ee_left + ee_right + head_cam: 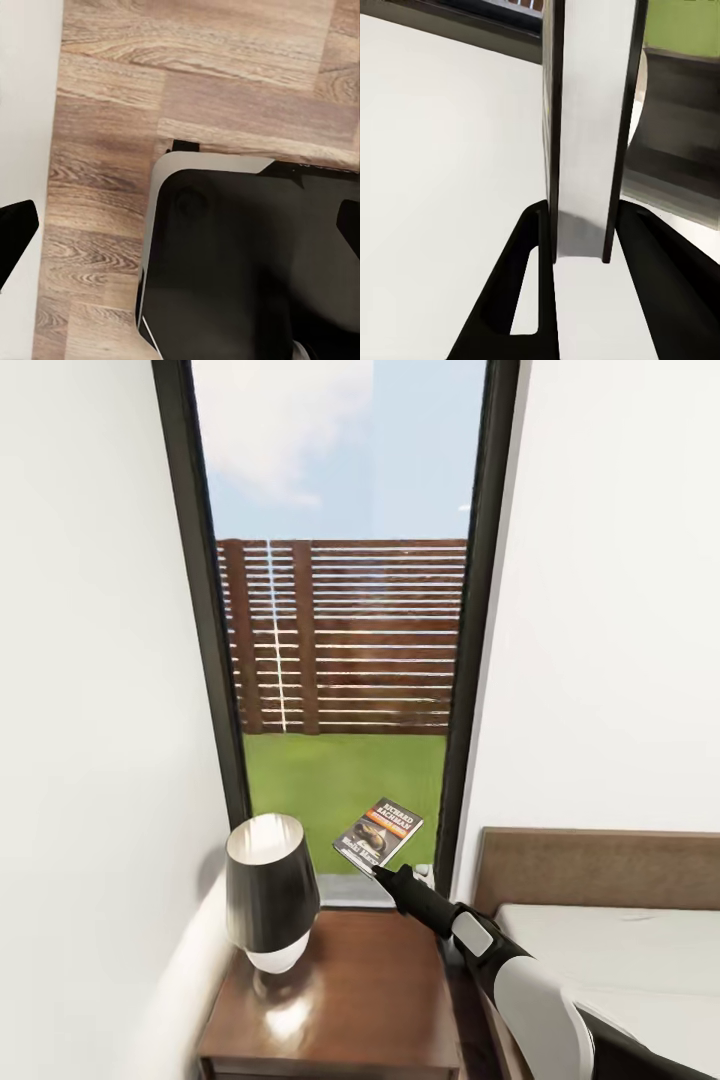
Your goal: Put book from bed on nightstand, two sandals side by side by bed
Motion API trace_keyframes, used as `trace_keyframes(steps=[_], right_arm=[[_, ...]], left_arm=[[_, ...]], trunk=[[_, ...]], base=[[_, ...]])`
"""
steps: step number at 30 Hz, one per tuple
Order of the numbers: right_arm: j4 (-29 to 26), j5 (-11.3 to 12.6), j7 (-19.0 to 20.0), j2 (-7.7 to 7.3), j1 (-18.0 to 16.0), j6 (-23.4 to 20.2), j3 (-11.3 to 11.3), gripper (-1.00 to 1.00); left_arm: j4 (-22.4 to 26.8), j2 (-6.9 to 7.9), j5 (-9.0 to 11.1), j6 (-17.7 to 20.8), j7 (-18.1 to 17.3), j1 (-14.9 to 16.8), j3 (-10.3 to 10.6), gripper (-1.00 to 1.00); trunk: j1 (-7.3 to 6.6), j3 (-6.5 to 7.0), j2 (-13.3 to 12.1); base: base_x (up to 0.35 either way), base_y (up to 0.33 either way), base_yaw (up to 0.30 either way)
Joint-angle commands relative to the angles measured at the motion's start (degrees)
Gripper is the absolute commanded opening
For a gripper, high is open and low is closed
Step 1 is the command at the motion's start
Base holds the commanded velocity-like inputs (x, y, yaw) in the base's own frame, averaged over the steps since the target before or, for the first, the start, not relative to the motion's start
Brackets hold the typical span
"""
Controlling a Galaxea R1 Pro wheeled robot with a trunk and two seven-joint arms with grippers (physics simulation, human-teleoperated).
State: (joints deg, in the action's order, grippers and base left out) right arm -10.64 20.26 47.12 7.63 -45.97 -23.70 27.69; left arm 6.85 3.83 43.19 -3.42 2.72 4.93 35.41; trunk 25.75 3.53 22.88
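Observation:
The book (379, 832), a dark paperback with an orange band and white lettering, hangs in the air above the back of the nightstand (370, 1000), in front of the window. My right gripper (381, 872) is shut on its lower edge. In the right wrist view the book's page edge (589, 112) stands upright between the two black fingers of my right gripper (581, 251). The bed (620, 950) with its brown headboard lies at the lower right. My left gripper (182, 229) is open over the wooden floor, with nothing in it. The sandals are out of view.
A black-shaded lamp (272, 890) with a white base stands on the left half of the nightstand. A tall dark-framed window (340, 660) lies straight ahead, with white walls on both sides. The robot's dark base (247, 262) sits on the wood floor (187, 82).

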Motion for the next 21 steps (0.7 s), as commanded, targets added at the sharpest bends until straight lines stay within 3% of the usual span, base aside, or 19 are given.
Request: trace_keyframes(steps=[1, 21], right_arm=[[0.0, 0.4, 0.0, 0.01, 0.0, -0.5, 0.1, -1.00], [0.1, 0.5, -0.7, 0.01, 0.0, -1.2, 0.2, -1.00]], left_arm=[[0.1, 0.03, 0.4, -0.1, 0.3, 0.0, 0.5, 1.00], [0.1, 0.03, 0.5, 0.0, 0.3, 0.0, 0.5, 1.00]], trunk=[[0.04, -0.02, 0.0], [0.04, -0.02, 0.0]], base=[[0.155, 0.024, 0.000], [0.034, 0.005, 0.000]])
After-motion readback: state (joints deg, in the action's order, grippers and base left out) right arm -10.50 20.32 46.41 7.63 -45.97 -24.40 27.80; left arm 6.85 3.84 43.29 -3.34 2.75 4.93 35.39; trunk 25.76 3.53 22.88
